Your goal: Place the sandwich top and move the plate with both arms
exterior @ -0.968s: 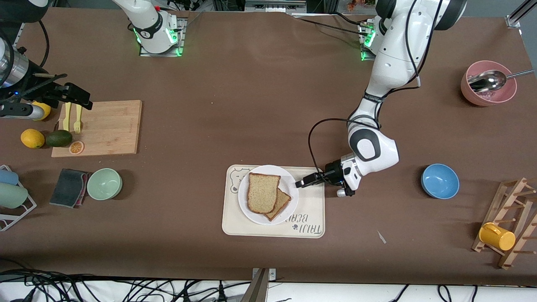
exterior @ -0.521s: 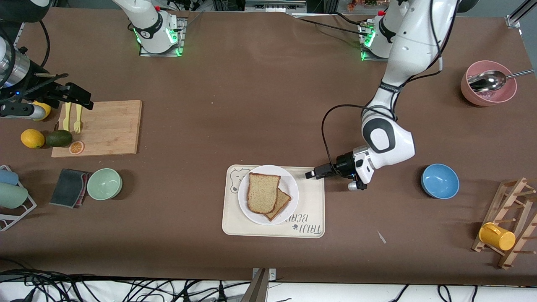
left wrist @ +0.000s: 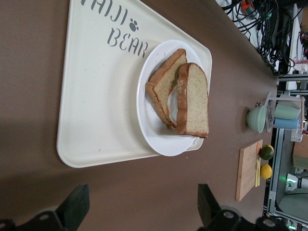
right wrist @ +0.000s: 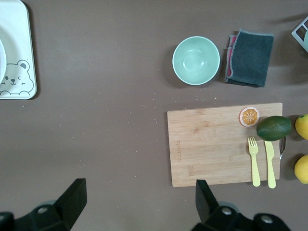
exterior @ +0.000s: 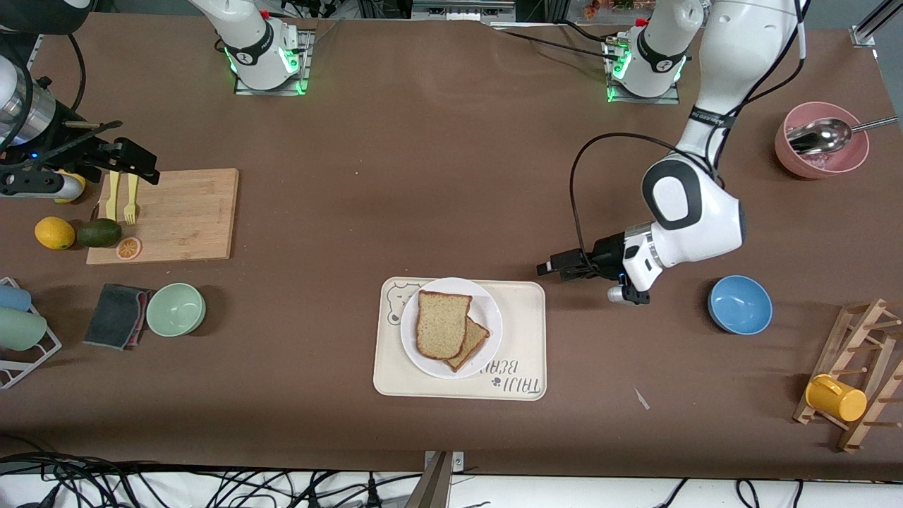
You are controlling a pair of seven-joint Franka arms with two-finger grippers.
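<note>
I see the sandwich top on the plate, mid-frame, apart from my empty, wide left end effector. Right end effector wide, upper left. Tray reads "BEAR".

1. Brown matte table filling nearly the whole front view, evenly lit from above, soft shadows under objects.
2. Pale floor strip along the table's near edge, strewn with tangled black cables.
3. Metal framing and more cabling along the edge where the bases stand.
4. Aluminium profile at one corner.
</note>
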